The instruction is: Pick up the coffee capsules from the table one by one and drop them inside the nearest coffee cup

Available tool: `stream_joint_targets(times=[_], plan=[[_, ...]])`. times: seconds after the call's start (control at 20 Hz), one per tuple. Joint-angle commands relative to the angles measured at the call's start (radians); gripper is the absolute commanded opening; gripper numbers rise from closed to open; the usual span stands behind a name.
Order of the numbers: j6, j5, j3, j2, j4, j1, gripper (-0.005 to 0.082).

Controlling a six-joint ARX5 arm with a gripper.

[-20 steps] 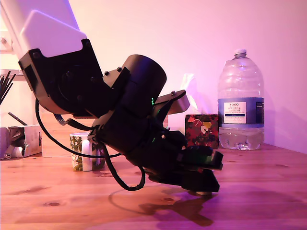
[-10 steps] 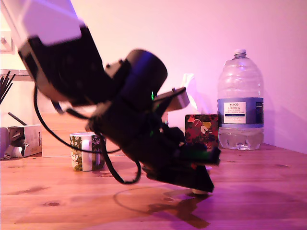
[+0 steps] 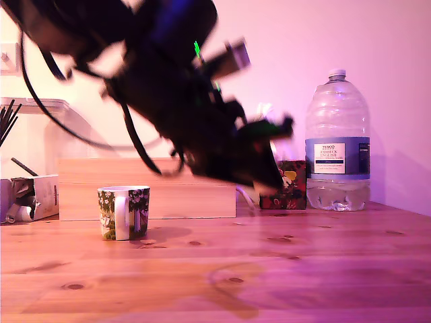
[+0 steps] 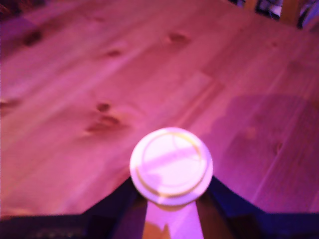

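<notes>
Pine surface with grain and dark knots fills the lower part of the exterior view, lit pink-purple. Above it the black arm hangs well clear of the wood, blurred, sloping down toward the exterior view's right. A big clear water bottle with a blue label stands at the back on the exterior view's right, and just beside it sits a small dark box with a floral print. A long pale wooden block lies along the back, with a white box at the exterior view's left edge. The coffee cup, green-leafed with a white handle and rim, stands on the surface at the exterior view's left, well apart from the claw. In the wrist view the claw is clamped on the coffee capsule, its round pale face turned toward the camera, a dark finger pressing each side, the whole held up off the wood. The capsule itself is not discernible in the exterior view.
</notes>
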Motion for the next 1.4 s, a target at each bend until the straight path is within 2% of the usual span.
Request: stream_joint_targets(times=[0.0,0.5,0.65,1.15,1.25,1.35], plan=[[0.008,-0.002,-0.03,-0.041,-0.005,0.016,0.0054],[0.007,-0.012,-0.042,-0.212,-0.131,0.2,0.0054],[0.008,-0.03,-0.071,-0.256,-0.134,0.265,0.0054],[0.016,-0.029,-0.214,-0.428,-0.164,0.516,0.0054],[0.018,-0.02,-0.214,-0.429,-0.158,0.536,0.0054],[0.042,-0.015,-0.214,-0.429,-0.15,0.536,0.0054]])
